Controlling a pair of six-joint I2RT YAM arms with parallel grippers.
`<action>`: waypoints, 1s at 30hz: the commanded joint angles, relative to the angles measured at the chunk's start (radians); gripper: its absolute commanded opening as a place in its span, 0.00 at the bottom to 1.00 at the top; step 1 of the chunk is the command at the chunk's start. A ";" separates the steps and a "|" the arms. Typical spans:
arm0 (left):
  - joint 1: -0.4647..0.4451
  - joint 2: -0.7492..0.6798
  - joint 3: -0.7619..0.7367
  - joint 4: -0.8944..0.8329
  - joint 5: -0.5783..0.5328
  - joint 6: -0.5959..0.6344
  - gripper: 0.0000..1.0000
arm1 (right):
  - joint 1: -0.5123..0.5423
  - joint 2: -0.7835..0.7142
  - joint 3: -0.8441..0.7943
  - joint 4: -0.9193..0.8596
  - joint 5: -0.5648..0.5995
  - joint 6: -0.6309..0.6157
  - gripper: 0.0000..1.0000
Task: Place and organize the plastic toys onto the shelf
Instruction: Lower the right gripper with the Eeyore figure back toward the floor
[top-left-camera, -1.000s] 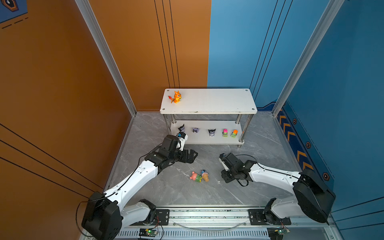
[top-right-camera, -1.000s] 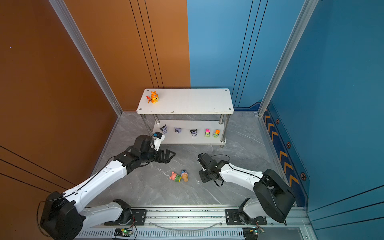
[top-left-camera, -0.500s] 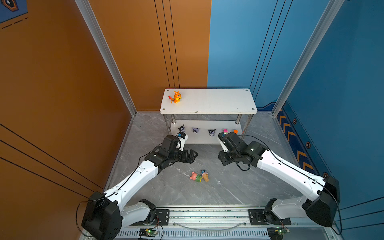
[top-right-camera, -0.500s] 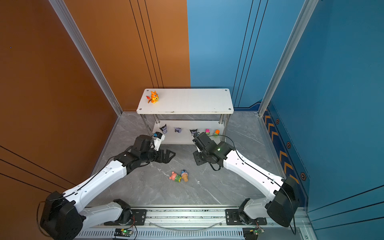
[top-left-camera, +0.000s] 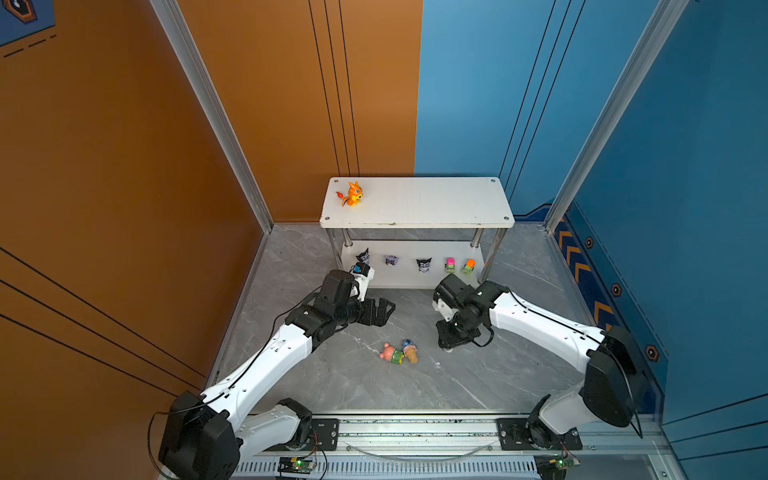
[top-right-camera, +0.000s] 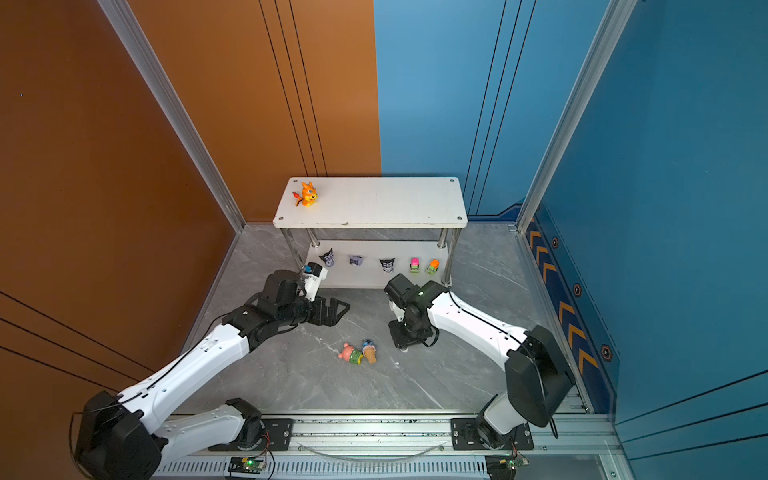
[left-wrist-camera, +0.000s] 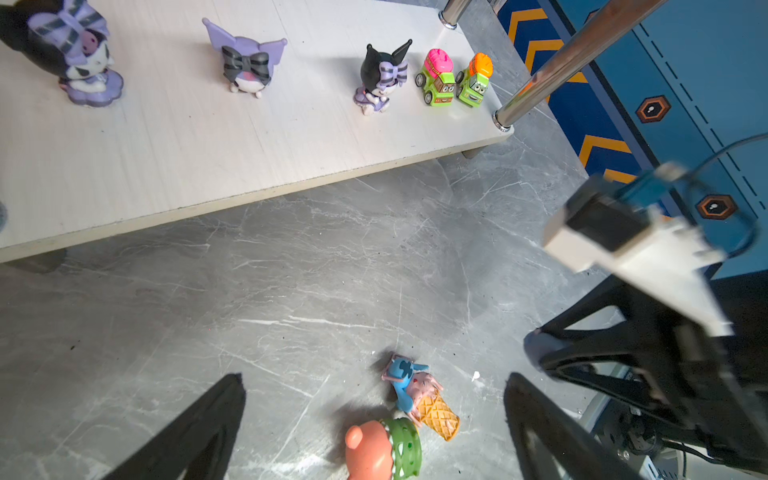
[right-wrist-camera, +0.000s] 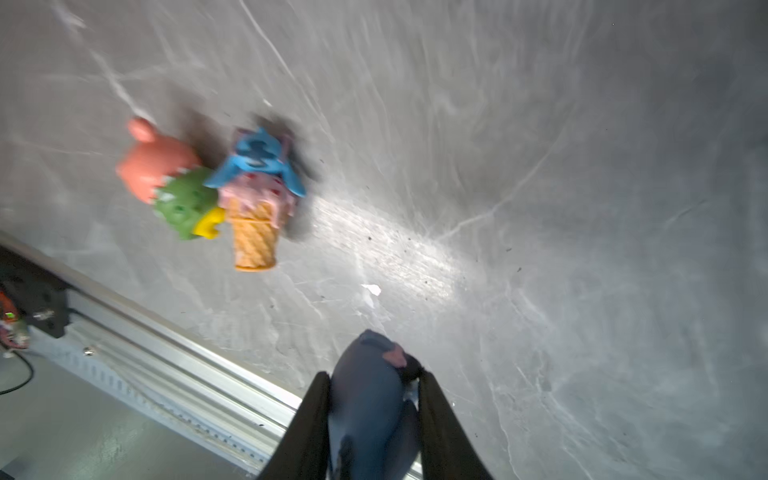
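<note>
Grey-blue donkey (right-wrist-camera: 365, 415) pinched in the right gripper (top-left-camera: 448, 347), just right of centre in both top views — left gripper (top-left-camera: 390, 311), mid-frame, spread wide open.

On the shelf's lower board (left-wrist-camera: 166, 145) stand three black-purple imps (left-wrist-camera: 245, 62), a pink car (left-wrist-camera: 436, 79) and an orange car (left-wrist-camera: 473, 81) side by side near a chrome leg (left-wrist-camera: 552, 70), while on the grey floor (left-wrist-camera: 249, 291) the blue cone creature (left-wrist-camera: 419, 395) and pink bear (left-wrist-camera: 374, 453) lie touching, seen between the spread fingers (left-wrist-camera: 199, 432) of the left gripper (left-wrist-camera: 375, 380).
</note>
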 joint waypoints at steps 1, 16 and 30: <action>0.015 -0.004 -0.018 0.011 0.025 -0.007 0.99 | -0.010 0.015 -0.011 0.093 -0.034 0.033 0.22; 0.019 0.007 -0.014 0.002 0.015 -0.001 0.98 | -0.076 0.194 -0.036 0.206 -0.088 0.002 0.23; 0.021 0.026 -0.008 0.006 0.029 -0.003 0.99 | -0.072 0.144 -0.073 0.256 -0.002 0.011 0.57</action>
